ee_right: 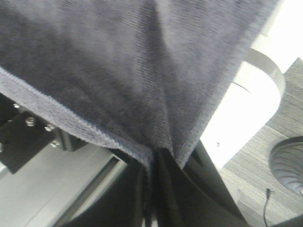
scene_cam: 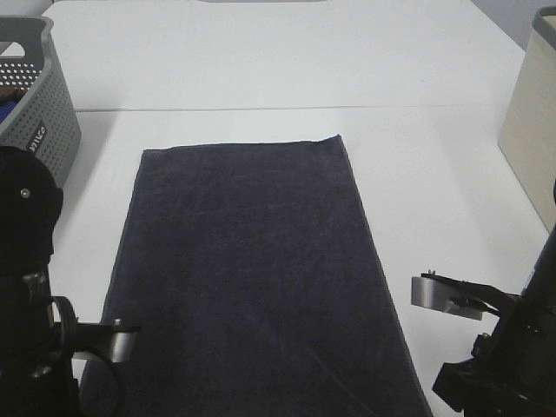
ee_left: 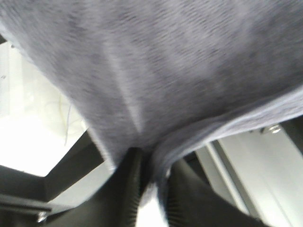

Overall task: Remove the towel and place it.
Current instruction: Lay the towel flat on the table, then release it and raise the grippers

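The dark charcoal towel (scene_cam: 252, 269) lies spread flat on the white table (scene_cam: 261, 61), its long side running away from me and its near edge reaching the table's front. In the left wrist view the towel (ee_left: 165, 71) stretches away in front of the camera, and my left gripper (ee_left: 149, 184) pinches a fold of its hem between dark fingers. My right gripper (ee_right: 151, 179) likewise stands shut on the towel (ee_right: 118, 71) near a hemmed corner. In the high view only the arms show, at the towel's near corners; the fingertips are hidden there.
A grey perforated basket (scene_cam: 30, 95) stands at the back left. A beige box (scene_cam: 530, 122) rises at the right edge. Bare white table lies beyond and to the right of the towel.
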Robot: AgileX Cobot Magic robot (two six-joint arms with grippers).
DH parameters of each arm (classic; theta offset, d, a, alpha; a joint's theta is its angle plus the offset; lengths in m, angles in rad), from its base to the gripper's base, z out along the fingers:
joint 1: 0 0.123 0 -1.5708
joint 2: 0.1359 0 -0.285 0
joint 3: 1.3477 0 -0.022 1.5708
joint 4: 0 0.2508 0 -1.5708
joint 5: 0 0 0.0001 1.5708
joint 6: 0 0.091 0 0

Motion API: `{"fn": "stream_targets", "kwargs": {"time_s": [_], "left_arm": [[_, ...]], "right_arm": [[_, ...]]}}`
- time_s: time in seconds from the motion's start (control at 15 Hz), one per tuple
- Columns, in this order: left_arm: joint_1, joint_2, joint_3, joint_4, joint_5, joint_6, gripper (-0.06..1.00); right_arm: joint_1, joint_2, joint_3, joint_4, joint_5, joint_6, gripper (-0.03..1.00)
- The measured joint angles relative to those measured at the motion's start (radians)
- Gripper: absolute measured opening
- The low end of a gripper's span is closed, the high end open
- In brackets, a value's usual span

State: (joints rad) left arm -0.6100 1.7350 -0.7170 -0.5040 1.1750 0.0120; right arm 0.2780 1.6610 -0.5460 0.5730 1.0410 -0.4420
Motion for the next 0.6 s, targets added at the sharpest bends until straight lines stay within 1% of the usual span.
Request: {"fn": "stream_targets", "kwargs": {"time_s": [0.07, 0.13, 0.2, 0.27, 0.33, 0.4, 0.6], "left_arm": [[0.0, 0.001, 0.0, 0.01, 0.012, -0.002, 0.23], [0.0, 0.001, 0.004, 0.011, 0.023, -0.002, 0.32], [0.0, 0.001, 0.007, -0.002, 0.026, -0.002, 0.4], [0.0, 0.001, 0.007, -0.038, 0.029, -0.005, 0.54], [0.0, 0.001, 0.007, -0.046, 0.031, -0.005, 0.56], [0.0, 0.001, 0.007, -0.048, 0.032, -0.005, 0.57], [0.0, 0.001, 0.007, -0.049, 0.032, -0.005, 0.57]], "right_arm": [[0.0, 0.0, 0.0, -0.013, -0.002, 0.0, 0.14], [-0.001, 0.0, 0.0, -0.023, -0.004, 0.0, 0.23], [-0.002, 0.0, 0.0, -0.02, -0.011, 0.0, 0.35], [-0.002, 0.0, 0.0, 0.006, -0.016, 0.0, 0.54], [-0.002, 0.0, 0.0, 0.01, -0.016, 0.0, 0.59], [-0.002, 0.0, 0.0, 0.011, -0.014, 0.0, 0.61], [-0.002, 0.0, 0.0, 0.014, 0.011, 0.0, 0.62]]}}
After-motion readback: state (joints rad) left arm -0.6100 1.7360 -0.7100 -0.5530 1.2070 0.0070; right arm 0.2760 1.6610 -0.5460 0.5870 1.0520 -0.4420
